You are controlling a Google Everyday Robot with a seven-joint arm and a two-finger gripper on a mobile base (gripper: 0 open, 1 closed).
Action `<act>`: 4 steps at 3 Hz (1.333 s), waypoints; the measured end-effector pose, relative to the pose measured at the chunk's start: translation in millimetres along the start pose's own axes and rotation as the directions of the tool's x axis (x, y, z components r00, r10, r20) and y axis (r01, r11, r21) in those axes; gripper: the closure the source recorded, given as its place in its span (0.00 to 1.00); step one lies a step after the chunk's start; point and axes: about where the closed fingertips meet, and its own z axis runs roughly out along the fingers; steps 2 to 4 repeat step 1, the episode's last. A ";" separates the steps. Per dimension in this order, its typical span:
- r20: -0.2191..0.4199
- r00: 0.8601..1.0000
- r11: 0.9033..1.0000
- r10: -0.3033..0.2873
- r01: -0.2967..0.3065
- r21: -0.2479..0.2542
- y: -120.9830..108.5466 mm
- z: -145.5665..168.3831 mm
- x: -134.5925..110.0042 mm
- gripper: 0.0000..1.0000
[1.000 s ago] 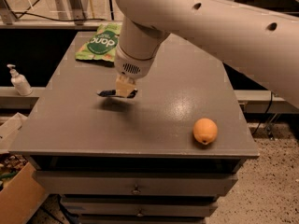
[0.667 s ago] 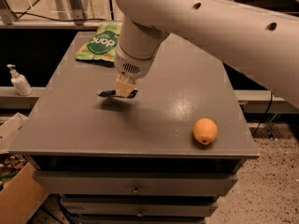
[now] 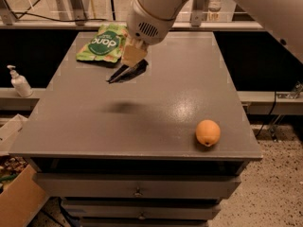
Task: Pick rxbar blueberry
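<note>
In the upper middle of the frame the gripper (image 3: pixel 134 60) is clenched on the upper-right end of the rxbar blueberry (image 3: pixel 126 73), which hangs directly below the jaws, its long axis slanting toward lower left, apparently clear of the table (image 3: pixel 184 84).

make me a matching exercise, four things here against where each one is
Things:
1 rxbar blueberry
2 green pouch
3 orange fruit
4 pump bottle

Places:
a front right of the tabletop
b beside the tabletop's left edge, lower down
c held in the gripper, lifted above the tabletop
d back left of the tabletop

Pairs: 1-c, 2-d, 3-a, 4-b
</note>
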 end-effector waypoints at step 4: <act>0.000 1.000 1.000 0.000 0.000 0.000 0.0 0.0 0.0 1.00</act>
